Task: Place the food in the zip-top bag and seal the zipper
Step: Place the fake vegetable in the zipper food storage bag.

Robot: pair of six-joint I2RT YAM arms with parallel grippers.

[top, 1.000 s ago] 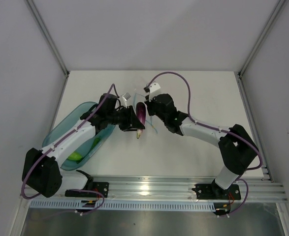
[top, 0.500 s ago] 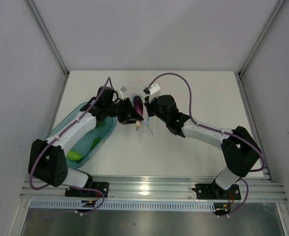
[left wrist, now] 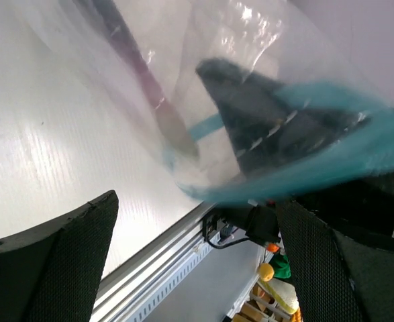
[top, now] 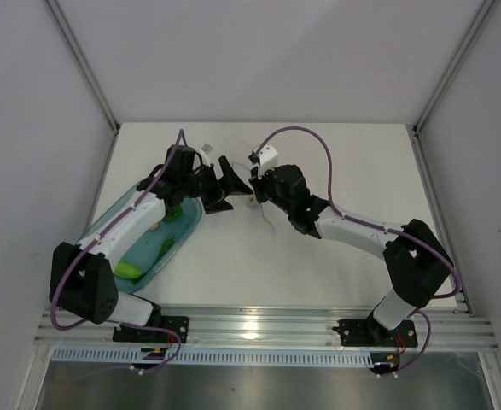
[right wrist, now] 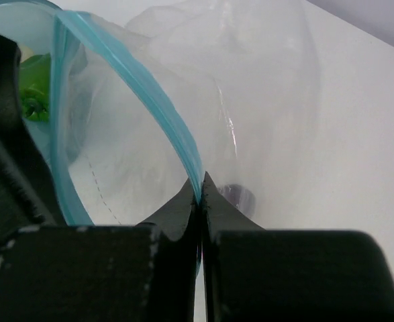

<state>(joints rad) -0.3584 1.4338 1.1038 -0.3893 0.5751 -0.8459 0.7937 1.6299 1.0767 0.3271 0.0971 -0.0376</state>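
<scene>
With the left gripper [top: 224,186] spread empty at its mouth, the clear crinkly bag [right wrist: 250,80], purple toy piece [right wrist: 237,196] inside, hangs solely from the right gripper [right wrist: 201,191] clenched on the thin teal zipper strip [right wrist: 150,100]; a slip would likely collapse the mouth before the green toy pieces [top: 131,271] leave the translucent blue oval tray [top: 105,226].

Robotics laboratory test cell. Evidence: a white counter [top: 361,171] enclosed by plain grey panels [top: 259,60] on metal posts [top: 81,64]. A slotted aluminium rail [top: 267,318] at the near edge carries two bolted robot arms [top: 361,229] with exposed purple cables [top: 297,128].
</scene>
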